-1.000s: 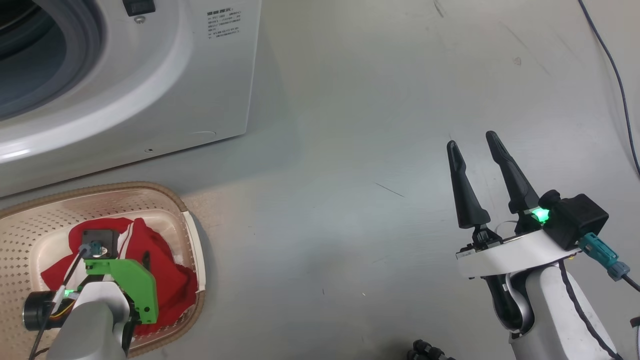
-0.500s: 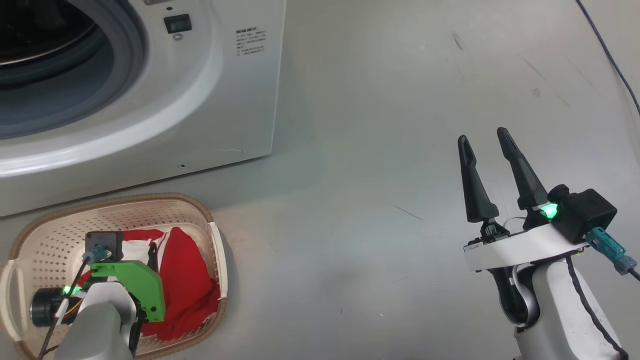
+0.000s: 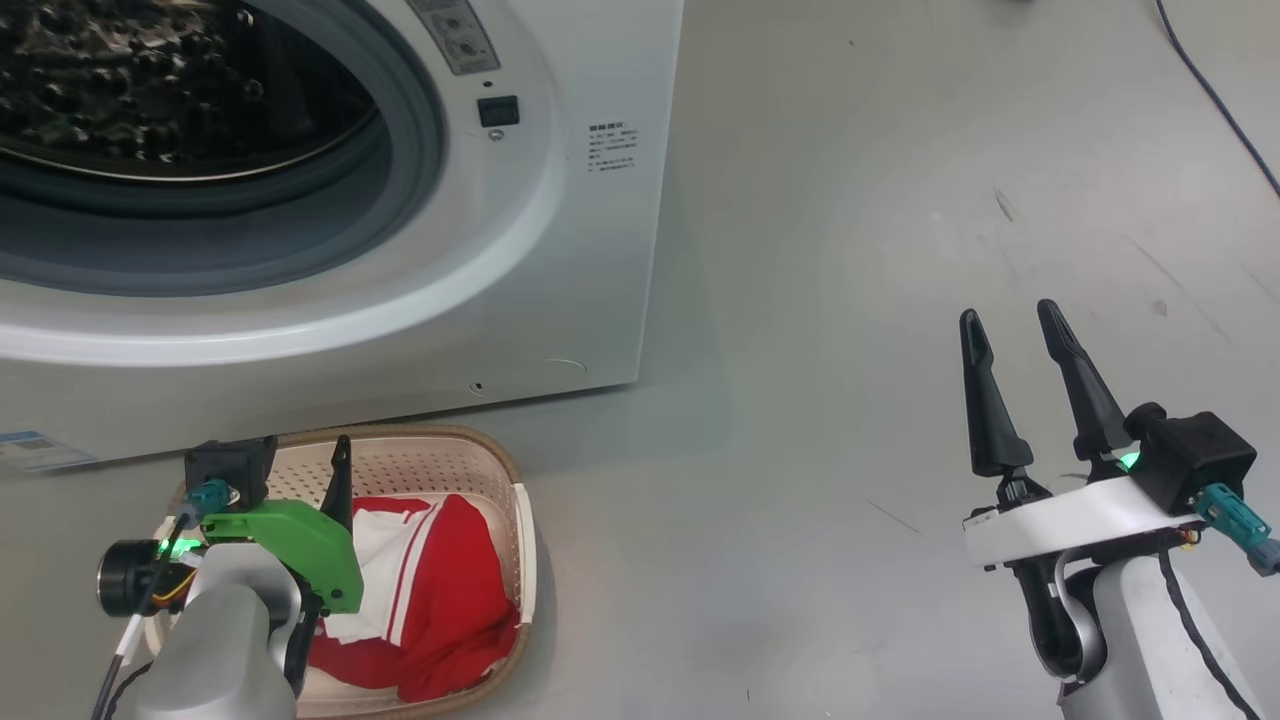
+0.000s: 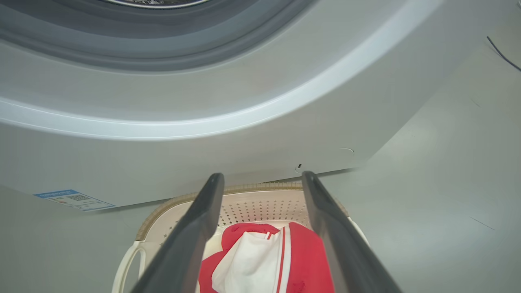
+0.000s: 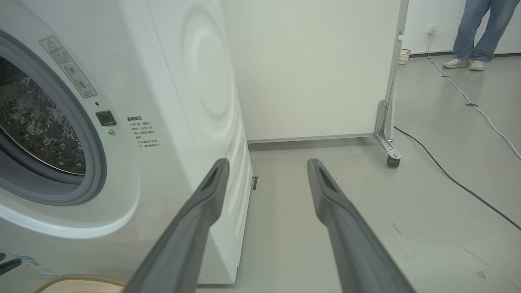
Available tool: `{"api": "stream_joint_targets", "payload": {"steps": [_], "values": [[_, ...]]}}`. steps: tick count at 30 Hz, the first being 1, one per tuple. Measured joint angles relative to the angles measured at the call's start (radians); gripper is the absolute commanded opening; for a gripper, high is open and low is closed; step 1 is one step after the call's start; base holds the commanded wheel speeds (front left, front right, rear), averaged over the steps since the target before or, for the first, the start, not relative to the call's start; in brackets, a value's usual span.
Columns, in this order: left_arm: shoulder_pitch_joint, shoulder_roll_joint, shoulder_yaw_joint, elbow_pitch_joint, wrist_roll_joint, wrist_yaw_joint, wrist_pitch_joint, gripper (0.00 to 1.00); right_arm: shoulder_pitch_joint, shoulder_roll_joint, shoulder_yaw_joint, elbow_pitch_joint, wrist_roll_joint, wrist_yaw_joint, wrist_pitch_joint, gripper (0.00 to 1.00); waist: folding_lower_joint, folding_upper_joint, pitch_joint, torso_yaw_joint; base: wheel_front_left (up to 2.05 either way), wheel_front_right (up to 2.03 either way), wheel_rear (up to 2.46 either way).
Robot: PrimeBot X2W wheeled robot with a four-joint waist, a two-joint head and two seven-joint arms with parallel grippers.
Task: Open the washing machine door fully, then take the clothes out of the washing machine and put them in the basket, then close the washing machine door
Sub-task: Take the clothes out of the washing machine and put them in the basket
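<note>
Clothes (image 3: 452, 585), red with white panels

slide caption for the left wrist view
Open left gripper over red clothes in the basket by the washing machine.

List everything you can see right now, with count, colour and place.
washing machine: one, white, steel drum showing, behind the basket
blue label sticker: one, machine's lower corner
basket: one, cream with brown rim, on the floor before the machine
clothes: red and white, in the basket
partition: one, white, on castors, beside the machine
cable: one, black, on the grey floor
person's legs: two, blue jeans, far background
left gripper: dark jaws open, above the basket
right gripper: dark jaws open, over the floor
</note>
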Motion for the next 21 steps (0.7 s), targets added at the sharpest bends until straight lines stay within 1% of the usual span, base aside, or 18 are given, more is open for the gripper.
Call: {"api": "stream_joint_targets", "payload": {"steps": [7,13,21], "values": [[0.033,-0.007,-0.006,-0.091,-0.014,-0.014,-0.003,1.0,0.05,-0.006,-0.024,0.007,-0.003,0.0,0.0,1.0,0.0,0.0,-0.08,0.064,0.0,0.0,0.0],[0.063,-0.009,0.007,-0.27,-0.031,-0.016,-0.003,1.0,0.079,-0.006,-0.028,0.007,-0.003,0.0,0.0,1.0,0.0,0.0,-0.138,0.114,0.0,0.0,0.0],[0.174,-0.01,0.032,-0.43,-0.048,-0.016,-0.003,1.0,0.106,-0.004,-0.029,0.005,-0.003,0.0,0.0,1.0,0.0,0.0,-0.196,0.15,0.0,0.0,0.0]]}}
